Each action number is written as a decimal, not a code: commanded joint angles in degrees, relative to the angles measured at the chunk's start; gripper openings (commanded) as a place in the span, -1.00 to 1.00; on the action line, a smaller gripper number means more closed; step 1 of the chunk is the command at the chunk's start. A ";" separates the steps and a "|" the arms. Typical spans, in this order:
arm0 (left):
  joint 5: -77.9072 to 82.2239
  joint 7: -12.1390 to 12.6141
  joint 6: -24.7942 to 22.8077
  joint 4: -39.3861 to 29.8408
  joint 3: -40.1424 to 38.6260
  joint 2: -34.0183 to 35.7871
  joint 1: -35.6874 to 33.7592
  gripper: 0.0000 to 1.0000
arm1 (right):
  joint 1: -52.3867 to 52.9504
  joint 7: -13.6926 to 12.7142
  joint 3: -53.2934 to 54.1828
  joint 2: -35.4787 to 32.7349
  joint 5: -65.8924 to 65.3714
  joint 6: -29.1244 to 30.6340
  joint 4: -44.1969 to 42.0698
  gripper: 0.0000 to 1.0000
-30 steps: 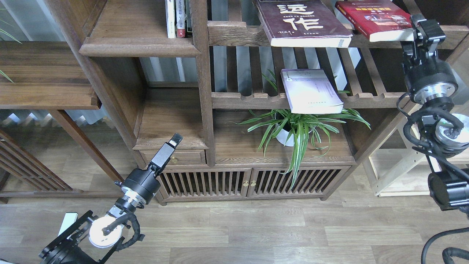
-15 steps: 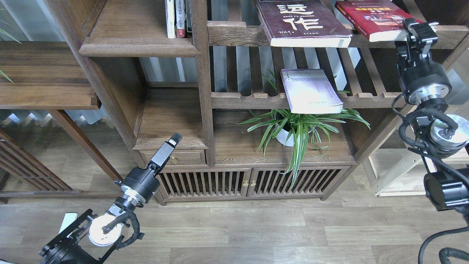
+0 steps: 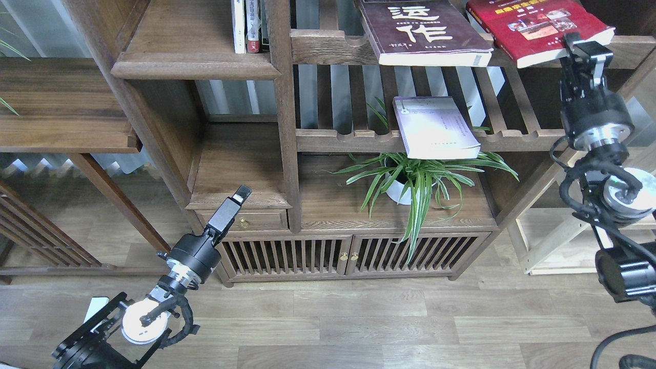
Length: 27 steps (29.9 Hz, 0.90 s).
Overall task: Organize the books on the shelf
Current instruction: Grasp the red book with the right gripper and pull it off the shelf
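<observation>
My right gripper [image 3: 586,47] is up high at the front edge of the red book [image 3: 538,25]. It is pinching the middle of that book's near edge. The red book sticks out over the front rail of the top slatted rack [image 3: 328,48] and looks tipped a little.

Just to the left of it on the same rack lies the maroon book [image 3: 423,31] with big white letters. It hangs over the rail too. The two books are near each other, but I cannot tell if they touch.

One rack down lies the pale book [image 3: 434,128], flat, with its front end past the rail. Under it sits a green plant [image 3: 415,177] in a white pot.

The dark brown shelf [image 3: 189,59] is over on the left. Some slim books [image 3: 247,25] stand at its right end.

My left gripper [image 3: 241,193] is down low, well away from all the books, in front of a small drawer [image 3: 246,220]. It holds nothing. It looks thin and dark, so I cannot tell if it is open or closed.
</observation>
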 commanded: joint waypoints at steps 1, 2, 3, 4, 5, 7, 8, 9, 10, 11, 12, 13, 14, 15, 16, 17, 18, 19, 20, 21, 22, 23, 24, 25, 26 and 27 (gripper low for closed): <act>-0.08 0.00 -0.02 0.86 0.00 0.05 0.00 0.98 | -2.11 0.14 0.26 -1.34 0.01 2.99 0.03 -0.57; -0.08 0.00 -0.02 1.13 0.00 0.05 -0.09 0.98 | -2.98 0.14 0.61 -1.78 0.01 3.95 0.03 -0.57; -0.08 0.00 -0.02 1.48 0.00 0.05 -0.18 0.98 | -3.69 0.14 0.88 -1.96 0.01 4.75 0.03 -0.57; -0.17 0.00 -0.02 1.83 0.09 0.05 -0.44 0.98 | -4.13 0.14 1.14 -1.96 0.01 5.45 0.03 -0.57; -0.26 0.00 -0.02 2.18 0.09 0.05 -0.79 0.98 | -4.83 0.14 1.41 -2.05 0.01 6.68 0.03 -0.57; -0.78 0.00 -0.02 3.06 0.18 -0.04 -1.31 0.98 | -5.80 0.22 2.02 -2.05 0.01 8.96 0.03 -0.57; -0.96 0.00 -0.02 3.50 0.18 -0.04 -1.67 0.98 | -6.33 0.23 2.02 -2.05 0.01 10.10 0.12 -0.57; -1.22 0.00 -0.02 4.20 0.35 -0.04 -2.11 0.98 | -6.94 0.23 2.02 -1.96 0.09 11.68 0.12 -0.57; -1.31 0.00 -0.02 4.64 0.44 -0.13 -2.37 0.98 | -7.56 0.31 2.02 -1.87 0.09 12.92 0.12 -0.57; -1.31 0.00 -0.02 5.00 0.44 -0.13 -2.55 0.98 | -8.17 0.31 2.02 -1.96 0.09 14.41 0.12 -0.57; -1.40 0.00 -0.02 5.26 0.44 -0.13 -2.72 0.98 | -9.22 0.23 2.02 -1.87 0.09 16.16 0.12 -0.57; -1.40 0.00 -0.02 5.52 0.53 -0.13 -2.90 0.98 | -10.19 0.23 2.02 -1.87 0.09 17.83 0.12 -0.57; -1.49 0.00 -0.02 5.79 0.53 -0.13 -2.90 0.98 | -10.81 0.31 1.94 -1.78 0.09 19.07 0.12 -0.57; -1.49 0.00 -0.02 6.05 0.70 -0.13 -2.90 0.98 | -11.60 0.31 2.02 -1.61 0.09 20.21 0.12 -0.57; -1.49 0.00 -0.02 6.23 0.71 -0.21 -2.99 0.98 | -12.82 0.31 1.94 -1.43 0.09 21.79 0.12 -0.57; -1.49 0.00 -0.02 6.40 0.79 -0.21 -3.08 0.98 | -13.79 0.31 1.94 -1.43 0.09 23.02 0.12 -0.57; -1.40 0.00 -0.02 6.41 0.88 -0.21 -3.25 0.98 | -14.85 0.31 1.94 -1.34 0.09 24.25 0.12 -0.57; -1.49 0.00 -0.02 6.49 0.88 -0.30 -3.51 0.98 | -15.90 0.31 1.85 -1.17 0.09 26.01 0.12 -0.57; -1.40 0.00 -0.02 6.58 0.88 -0.56 -3.52 0.98 | -16.78 0.31 1.76 -1.17 0.09 27.33 0.12 -0.57; -1.49 0.00 -0.02 6.93 0.97 -0.65 -3.69 0.98 | -17.84 0.40 1.67 -1.08 0.09 28.91 0.12 -0.57; -1.40 0.00 -0.02 7.19 1.06 -0.65 -3.87 0.98 | -18.54 0.40 1.67 -1.08 0.09 29.41 0.12 -0.58; -1.40 0.00 -0.02 7.46 1.06 -0.74 -4.22 0.98 | -19.25 0.40 1.67 -1.08 0.09 29.41 0.12 -0.58; -1.49 0.00 -0.02 7.63 1.14 -0.83 -4.31 0.98 | -19.86 0.49 1.67 -1.08 0.09 29.41 0.12 -0.58; -1.40 0.00 -0.02 7.72 1.23 -0.83 -4.39 0.98 | -20.65 0.49 1.67 -1.08 0.09 29.41 0.12 -0.58; -1.40 0.00 -0.02 7.81 1.32 -0.92 -4.39 0.98 | -21.27 0.49 1.67 -1.08 0.09 29.41 0.12 -0.58; -1.40 0.00 -0.02 7.90 1.32 -0.92 -4.39 0.98 | -22.06 0.58 1.67 -1.08 0.09 29.41 0.12 -0.58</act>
